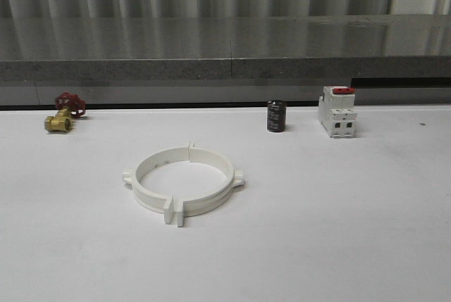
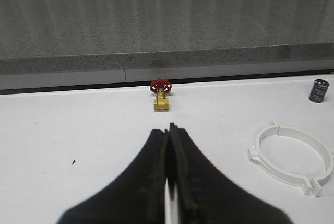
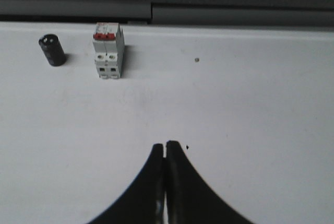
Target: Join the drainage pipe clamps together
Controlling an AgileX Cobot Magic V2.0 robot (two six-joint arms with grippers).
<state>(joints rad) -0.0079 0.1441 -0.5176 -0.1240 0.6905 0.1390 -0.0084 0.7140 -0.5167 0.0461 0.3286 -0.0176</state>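
Observation:
Two white half-ring drainage pipe clamps (image 1: 184, 181) lie on the white table a little left of centre, set together as a wide ring with their flat end tabs side by side at front and back. A small lug sticks out on each side. The same ring (image 2: 292, 157) lies off to one side of my left gripper (image 2: 168, 130), well apart from it. That gripper is shut with nothing between its black fingers. My right gripper (image 3: 166, 145) is shut and empty too, over bare table.
A brass valve with a red handwheel (image 1: 63, 113) sits at the back left. A dark cylinder (image 1: 275, 116) and a white breaker with red switch (image 1: 337, 111) stand at the back right. A grey stone ledge (image 1: 225, 52) runs along the table's far edge.

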